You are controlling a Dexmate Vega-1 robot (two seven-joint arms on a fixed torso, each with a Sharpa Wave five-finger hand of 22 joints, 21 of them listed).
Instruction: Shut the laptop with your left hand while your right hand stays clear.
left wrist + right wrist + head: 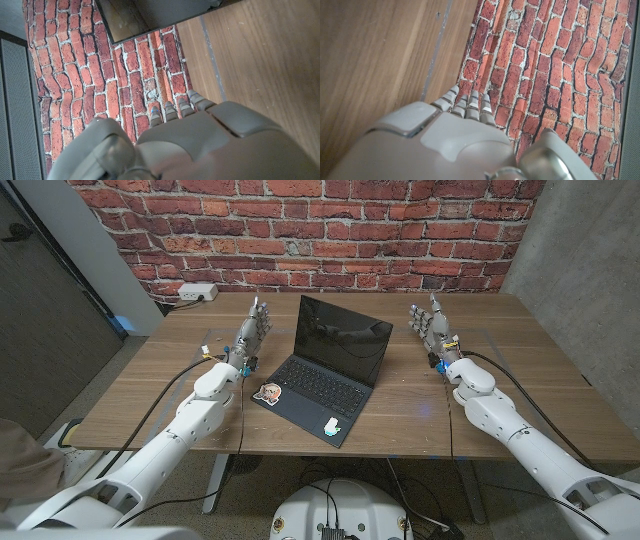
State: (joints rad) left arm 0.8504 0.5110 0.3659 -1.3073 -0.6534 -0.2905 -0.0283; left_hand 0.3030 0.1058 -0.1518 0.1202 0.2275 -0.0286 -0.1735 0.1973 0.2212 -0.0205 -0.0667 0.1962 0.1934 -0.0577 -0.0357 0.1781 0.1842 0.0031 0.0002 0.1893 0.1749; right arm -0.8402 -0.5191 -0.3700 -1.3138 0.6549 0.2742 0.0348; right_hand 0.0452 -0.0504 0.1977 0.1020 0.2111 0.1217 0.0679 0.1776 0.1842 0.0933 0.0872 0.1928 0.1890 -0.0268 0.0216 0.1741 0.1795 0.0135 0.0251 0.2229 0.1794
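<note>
A dark laptop [318, 376] stands open in the middle of the table, its black screen [343, 337] upright and turned slightly, stickers on its front corners. My left hand [254, 327] is to the laptop's left, fingers straight and apart, holding nothing, a short gap from the screen's edge. On the far side of the laptop my right hand [431, 323] is likewise open and well apart from it. In the left wrist view the fingers of my left hand [200, 140] point at the brick wall, with the laptop's screen edge [145, 17] beyond the fingertips.
The wooden table [150, 380] backs onto a brick wall [330, 225]. A white power strip [197, 292] lies at the table's back left corner. Cables run along both arms. A grey concrete wall [590, 250] stands at the right.
</note>
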